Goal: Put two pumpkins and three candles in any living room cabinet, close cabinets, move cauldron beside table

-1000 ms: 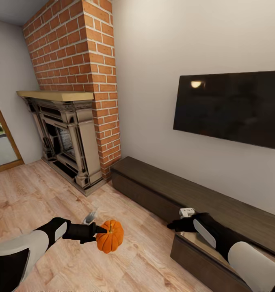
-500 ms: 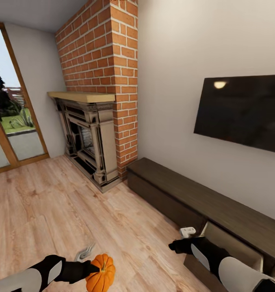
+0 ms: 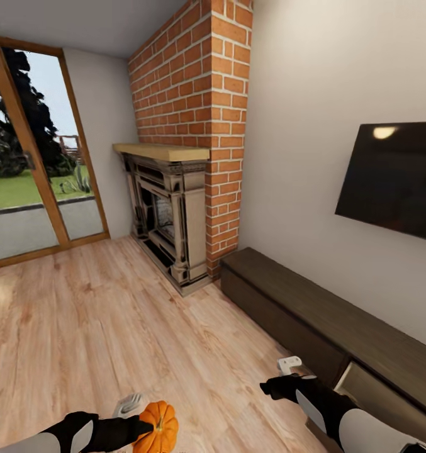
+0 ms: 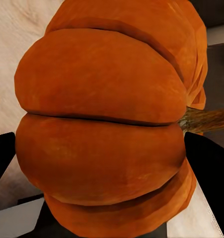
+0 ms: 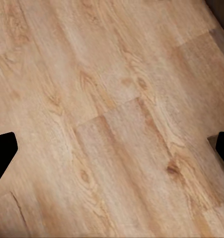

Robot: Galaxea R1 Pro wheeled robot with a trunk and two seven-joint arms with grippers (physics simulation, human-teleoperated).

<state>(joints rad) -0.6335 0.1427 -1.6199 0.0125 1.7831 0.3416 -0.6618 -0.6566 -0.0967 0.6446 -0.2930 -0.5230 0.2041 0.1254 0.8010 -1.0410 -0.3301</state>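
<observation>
Pumpkin (image 3: 156, 428), bright orange and ribbed, is clamped between the fingers of the left gripper (image 3: 145, 429) at the head view's 6 o'clock, above the wooden floor (image 3: 112, 327). Right gripper (image 3: 270, 387), at 5 o'clock, is held with jaws apart over bare boards. The dark-brown cabinet (image 3: 313, 314) runs along the wall toward 4 o'clock, one drawer (image 3: 376, 384) pulled out. A brick fireplace (image 3: 175, 214) is seen near 12 o'clock.

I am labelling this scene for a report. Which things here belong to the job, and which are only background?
Job: pumpkin held in the left gripper; dark-brown cabinet with one drawer open.

Background: brick fireplace, wall television, glass door, wooden floor.
</observation>
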